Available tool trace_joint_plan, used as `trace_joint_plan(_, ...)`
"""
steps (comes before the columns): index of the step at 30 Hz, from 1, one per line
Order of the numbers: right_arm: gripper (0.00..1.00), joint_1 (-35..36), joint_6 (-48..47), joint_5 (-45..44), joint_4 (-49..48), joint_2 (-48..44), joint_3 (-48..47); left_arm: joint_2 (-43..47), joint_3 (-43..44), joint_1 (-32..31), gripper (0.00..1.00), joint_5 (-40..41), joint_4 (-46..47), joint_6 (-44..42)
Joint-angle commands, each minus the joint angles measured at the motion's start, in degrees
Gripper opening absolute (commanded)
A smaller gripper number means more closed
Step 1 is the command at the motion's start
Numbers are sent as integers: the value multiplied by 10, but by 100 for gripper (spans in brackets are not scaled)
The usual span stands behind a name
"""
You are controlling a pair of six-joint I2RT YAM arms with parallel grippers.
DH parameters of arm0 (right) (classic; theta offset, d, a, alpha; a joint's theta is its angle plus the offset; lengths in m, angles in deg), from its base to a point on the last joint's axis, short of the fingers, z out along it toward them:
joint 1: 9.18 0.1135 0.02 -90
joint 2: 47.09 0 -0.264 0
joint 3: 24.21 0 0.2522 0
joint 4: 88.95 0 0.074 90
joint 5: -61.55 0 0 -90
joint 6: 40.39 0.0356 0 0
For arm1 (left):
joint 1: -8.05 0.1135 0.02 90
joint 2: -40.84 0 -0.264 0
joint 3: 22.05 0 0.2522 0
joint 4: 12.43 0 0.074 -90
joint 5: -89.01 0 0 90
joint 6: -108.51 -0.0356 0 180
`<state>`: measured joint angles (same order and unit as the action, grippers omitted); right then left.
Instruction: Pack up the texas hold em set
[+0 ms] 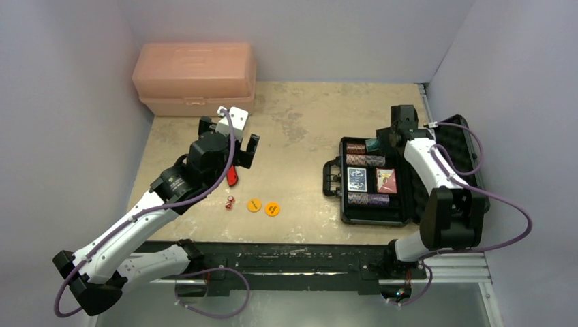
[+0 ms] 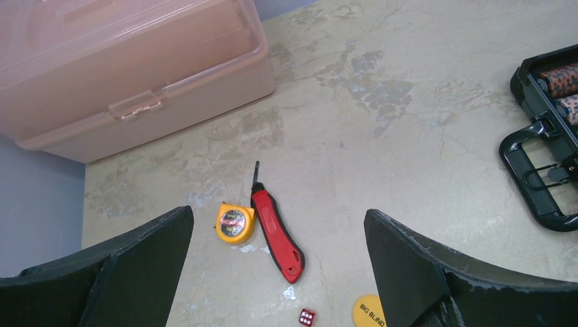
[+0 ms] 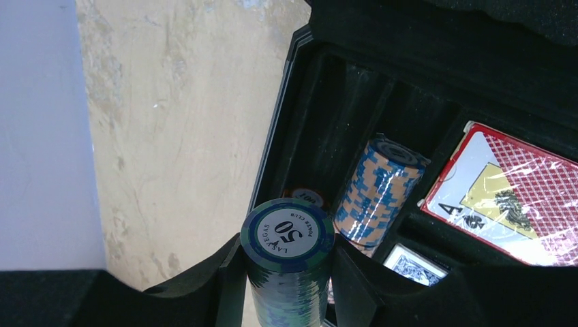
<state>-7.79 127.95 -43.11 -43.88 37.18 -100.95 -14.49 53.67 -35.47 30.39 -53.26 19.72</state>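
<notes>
Right gripper (image 3: 286,283) clamps the green chip stack (image 3: 287,235) above the case (image 3: 285,95), left gripper (image 2: 278,216) gapes wide; next I seat the stack in the free slot (image 3: 320,122).

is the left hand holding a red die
No, the left hand is open and empty; the red die lies on the table.

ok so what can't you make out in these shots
- tape measure: top view, hidden under left arm.
- green chip stack height: right wrist view, cut off by bottom edge.
- right orange disc lettering: top view, too small.
</notes>
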Motion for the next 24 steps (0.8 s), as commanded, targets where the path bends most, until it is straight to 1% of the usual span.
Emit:
trace_joint_plan(1,0,-12,31,-16,-24,10,-42,10,-4,-1,96,8,24,-9)
trace_joint_plan(4,0,-12,36,-16,-24,26,-48,9,-4,-1,96,8,24,-9)
trace_joint_plan(5,0,-28,38,-16,-23,31,-50,8,-4,-1,96,8,24,-17)
trace_joint_plan(8,0,-36,40,-11,-28,45,-51,9,-4,-1,95,7,24,-25)
trace_joint_plan(24,0,-41,60,12,-73,101,-48,7,-4,-1,95,1,24,-29)
